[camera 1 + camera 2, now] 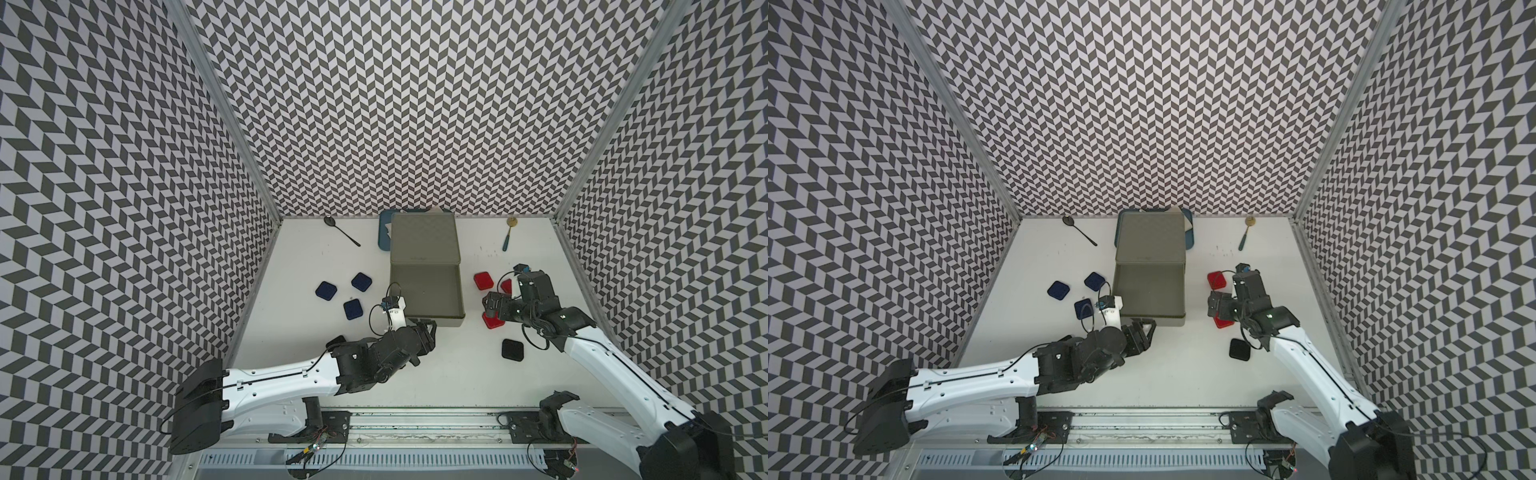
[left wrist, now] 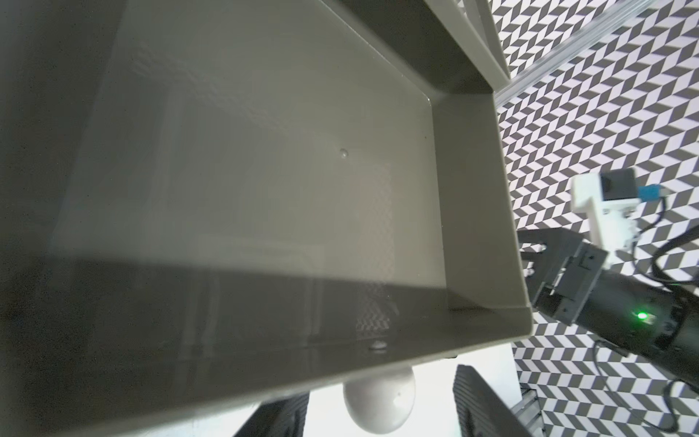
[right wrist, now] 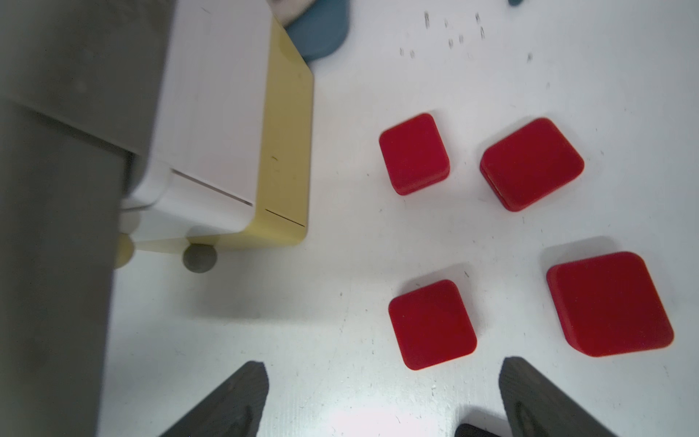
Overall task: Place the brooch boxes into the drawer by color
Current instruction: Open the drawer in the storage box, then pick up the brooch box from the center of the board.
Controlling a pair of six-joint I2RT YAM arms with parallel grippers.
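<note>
Well, the grey drawer [image 1: 460,286] stands pulled out and empty, mid-table [image 1: 457,374] toward the back edge. My left gripper [image 1: 428,330] straddles its white knob [image 2: 378,405], jaws apart and clear of it; a careless swing here could shove the drawer shut. My right gripper [image 3: 382,378] gapes empty over four red boxes [image 3: 431,323] near the right edge. They lie near each other, so I risk nudging a neighbour.

Grey top drawer [image 1: 426,293] pulled out, open. White tier [image 3: 212,113], yellow tier [image 3: 283,151] below, shut. Three blue boxes [image 1: 353,309] flat on counter [image 1: 457,374], left of chest [image 1: 424,239]. Four red boxes [image 3: 414,153] right of chest. Two black boxes [image 1: 513,349] nearer front.
</note>
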